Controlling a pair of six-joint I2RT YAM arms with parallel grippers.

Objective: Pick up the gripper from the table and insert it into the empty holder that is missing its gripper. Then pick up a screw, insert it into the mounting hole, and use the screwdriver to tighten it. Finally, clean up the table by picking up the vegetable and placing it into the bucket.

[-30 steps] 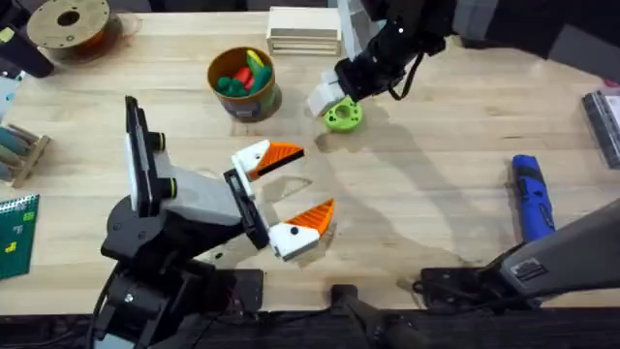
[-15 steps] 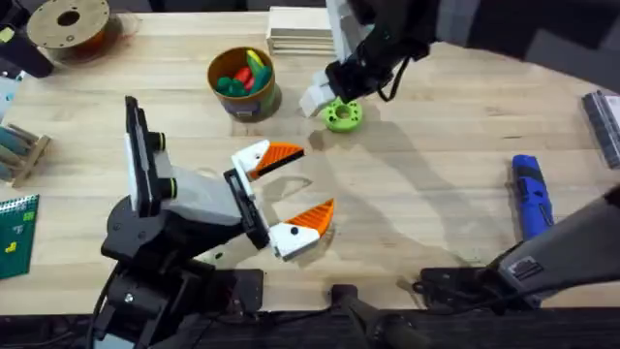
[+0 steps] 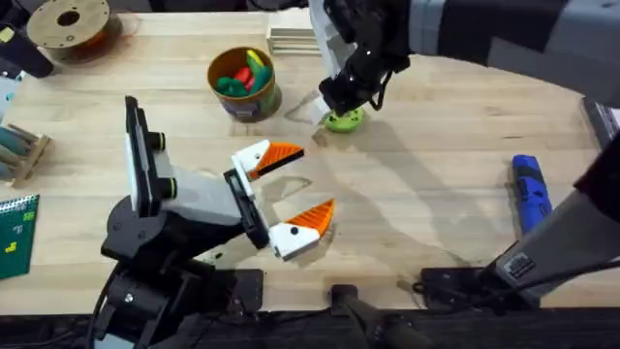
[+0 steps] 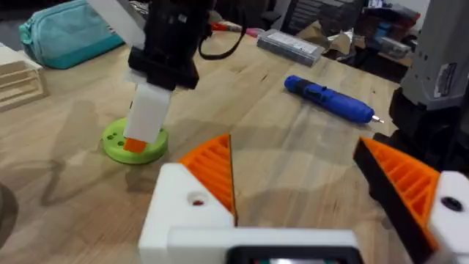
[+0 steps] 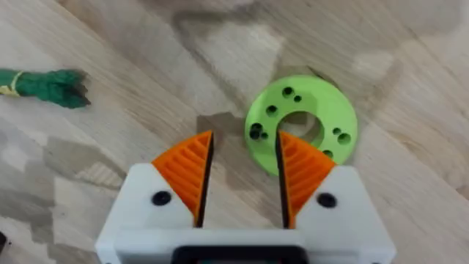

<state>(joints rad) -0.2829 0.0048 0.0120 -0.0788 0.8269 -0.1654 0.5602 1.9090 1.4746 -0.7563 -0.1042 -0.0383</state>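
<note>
The vegetable (image 5: 45,86) lies flat on the bare bench (image 3: 426,145). In the right wrist view you see it apart from the green ring disc (image 5: 302,125), with bare wood between them. The bucket (image 3: 242,82) stands near the disc (image 3: 343,119), at about 9 o'clock from it in the overhead view, and it holds red, green and yellow toy pieces. The screwdriver (image 3: 531,199) lies at about 4 o'clock from the disc, well apart, close to the right edge of the bench.

Your right tool (image 5: 242,180) hangs just over the disc. Its two orange pads are a little apart and nothing is between them; the rim of the disc lies just beyond the tips. In the left wrist view its white finger comes down almost upright, with the orange tip at the disc.

Your left tool (image 3: 295,184) is at about 7 o'clock from the disc, near the front of the bench. It is spread wide and holds nothing.

A slatted wooden crate (image 3: 291,39) sits at 11 o'clock from the disc, near the far edge. A spool (image 3: 68,24) is in the far left corner, and a small wooden rack (image 3: 19,150) and a green card (image 3: 17,233) are along the left edge. The widest open wood is between the disc and the screwdriver.
</note>
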